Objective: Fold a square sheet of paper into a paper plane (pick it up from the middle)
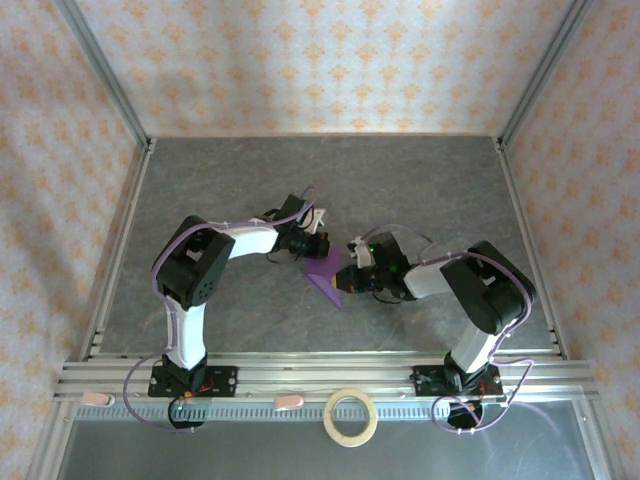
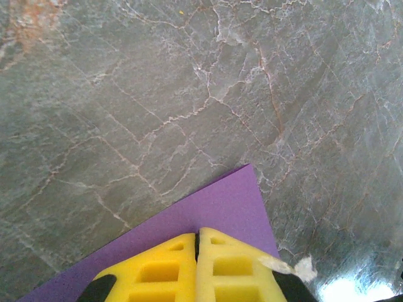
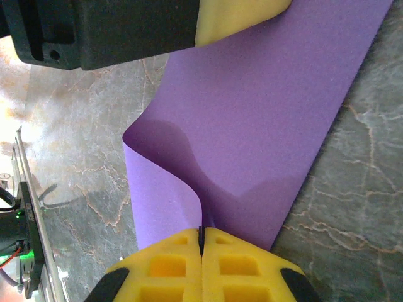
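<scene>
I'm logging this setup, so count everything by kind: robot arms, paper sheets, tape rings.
robot arms: 2, the left arm and the right arm
purple paper sheet: 1
tan tape ring: 1
total: 4

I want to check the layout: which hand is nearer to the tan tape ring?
Right. The right hand, gripping the purple paper, sits almost straight up-table from the tape ring. The left hand grips the same paper farther back and slightly left.
</scene>
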